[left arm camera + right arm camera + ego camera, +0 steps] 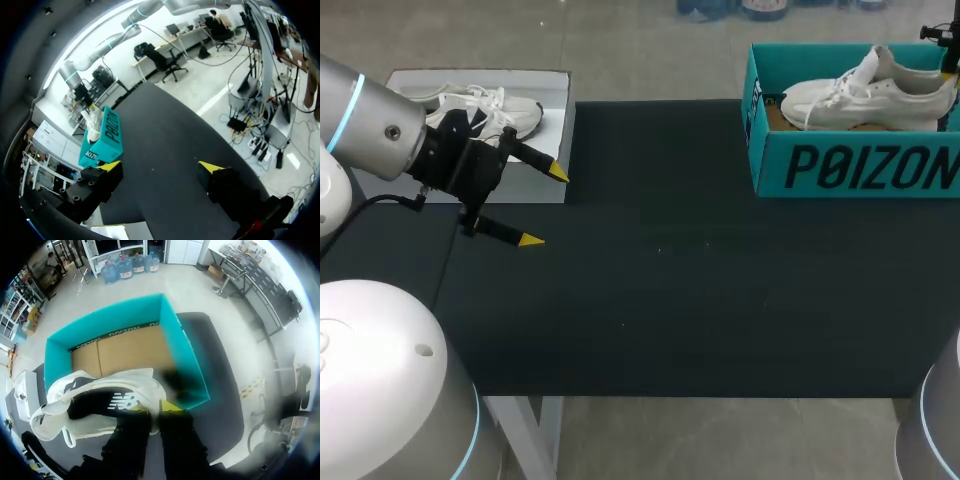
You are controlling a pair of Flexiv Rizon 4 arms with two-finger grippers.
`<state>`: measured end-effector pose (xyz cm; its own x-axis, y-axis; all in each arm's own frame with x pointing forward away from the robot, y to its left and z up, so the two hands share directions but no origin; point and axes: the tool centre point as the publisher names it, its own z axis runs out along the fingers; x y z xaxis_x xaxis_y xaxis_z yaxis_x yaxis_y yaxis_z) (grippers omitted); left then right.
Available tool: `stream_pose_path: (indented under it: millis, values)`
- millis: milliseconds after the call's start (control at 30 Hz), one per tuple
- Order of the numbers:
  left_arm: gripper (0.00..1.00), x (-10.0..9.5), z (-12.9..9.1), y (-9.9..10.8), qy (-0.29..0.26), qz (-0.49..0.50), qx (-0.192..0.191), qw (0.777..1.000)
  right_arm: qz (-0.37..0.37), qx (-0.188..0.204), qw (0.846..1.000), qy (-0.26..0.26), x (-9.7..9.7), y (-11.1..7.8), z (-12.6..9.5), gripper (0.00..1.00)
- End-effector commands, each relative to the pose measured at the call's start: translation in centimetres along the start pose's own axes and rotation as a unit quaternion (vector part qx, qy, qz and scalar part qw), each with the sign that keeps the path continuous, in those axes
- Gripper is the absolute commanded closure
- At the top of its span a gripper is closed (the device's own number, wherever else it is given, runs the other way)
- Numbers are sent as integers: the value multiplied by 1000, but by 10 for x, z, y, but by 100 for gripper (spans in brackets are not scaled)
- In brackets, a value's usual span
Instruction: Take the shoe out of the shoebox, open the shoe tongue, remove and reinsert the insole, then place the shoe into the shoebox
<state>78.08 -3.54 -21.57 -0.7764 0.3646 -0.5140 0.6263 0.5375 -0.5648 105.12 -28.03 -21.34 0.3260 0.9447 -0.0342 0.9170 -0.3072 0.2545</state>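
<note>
Shoe [865, 95]: white, in teal shoebox [850, 165], heel end raised toward the shoebox's right wall. Right jaws: grasping the shoe's heel. Left jaws: released, over bench [700, 280], well left of shoebox.

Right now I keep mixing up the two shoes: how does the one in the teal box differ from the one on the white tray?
The boxed shoe sits inside the teal shoebox; the tray shoe lies on a flat white tray. From above the boxed shoe looks almost all white; the tray shoe shows dark patches. Both are white laced sneakers.
</note>
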Motion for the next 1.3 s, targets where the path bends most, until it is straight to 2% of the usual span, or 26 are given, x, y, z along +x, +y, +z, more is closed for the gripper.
stream_pose_path:
  millis: [33, 367, 800, 1300]
  values:
    - [0, 0, 0, -1, 1, 0, -2, 1000, 1, -8, 1000, 1, 0, -9, 6, 100]
    - [0, 0, 0, -1, 1, 0, -2, 1000, 2, 4, 1000, -2, 2, -9, 32, 100]
    - [0, 0, 0, -1, 1, 0, -2, 1000, 4, 4, 1000, 0, 2, 2, 51, 100]
    - [0, 0, 0, -1, 1, 0, -2, 1000, -7, 8, 1000, -3, 5, -7, 90, 100]
